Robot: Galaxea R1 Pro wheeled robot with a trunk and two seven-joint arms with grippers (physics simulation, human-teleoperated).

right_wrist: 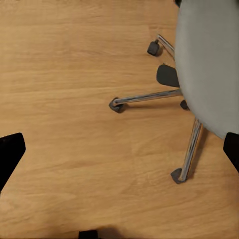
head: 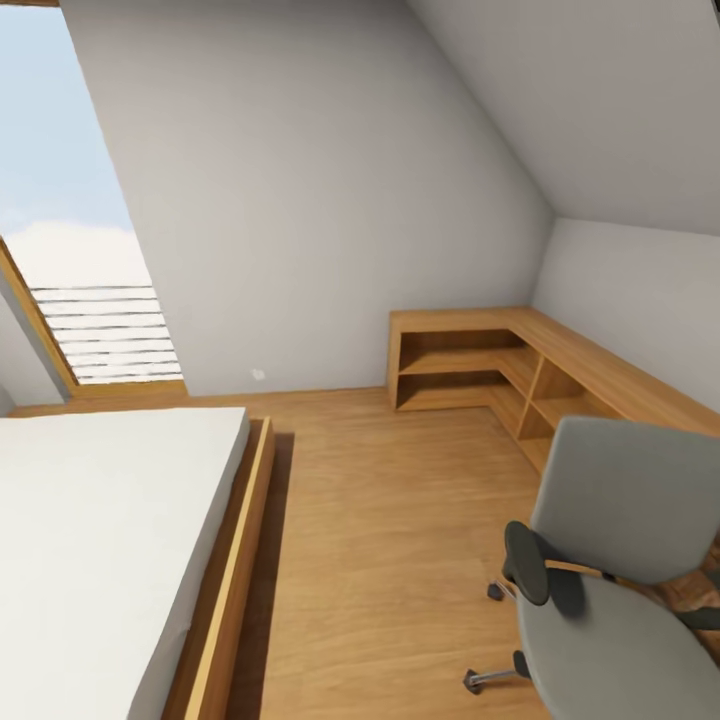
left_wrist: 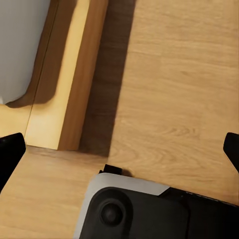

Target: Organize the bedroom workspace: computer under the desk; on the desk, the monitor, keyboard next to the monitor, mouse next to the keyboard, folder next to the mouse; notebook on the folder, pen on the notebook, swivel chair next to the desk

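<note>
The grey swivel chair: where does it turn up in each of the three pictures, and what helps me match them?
Head view: the swivel chair fills the lower right corner, backrest up, with the wooden floor beneath it.
Left wrist view: not in it; there the bed frame lies on that floor.
Right wrist view: seen from above along the right edge, seat over wheeled legs.
Shared landmark: the wooden floor.

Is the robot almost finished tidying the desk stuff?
Can't tell. No desk, computer, keyboard, folder or notebook is in sight. The gray swivel chair stands on the wooden floor near corner shelves, beside a bed. Both grippers hang open over the floor, holding nothing.
</note>
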